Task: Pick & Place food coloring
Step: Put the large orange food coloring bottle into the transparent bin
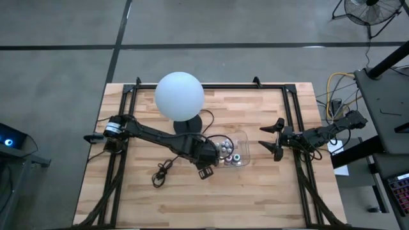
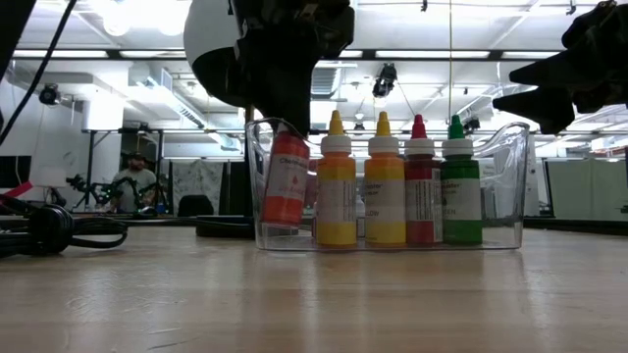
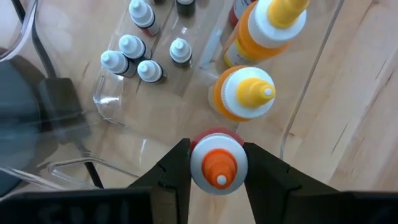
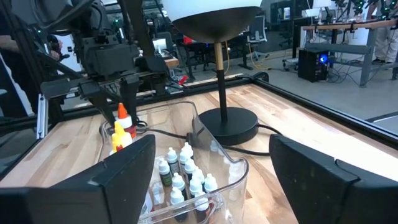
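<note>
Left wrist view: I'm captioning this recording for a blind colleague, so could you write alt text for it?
The left gripper is shut on an orange-capped bottle inside the clear tray. Two yellow-capped bottles stand beyond it, with several tiny white-capped dropper bottles farther along the tray.

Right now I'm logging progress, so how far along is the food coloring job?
Four bottles, two yellow, a red and a green, stand in the clear tray beside small droppers. In hand: the left gripper holds the orange bottle tilted at the tray's end. No bottle shows outside the tray. The right gripper waits open nearby.
</note>
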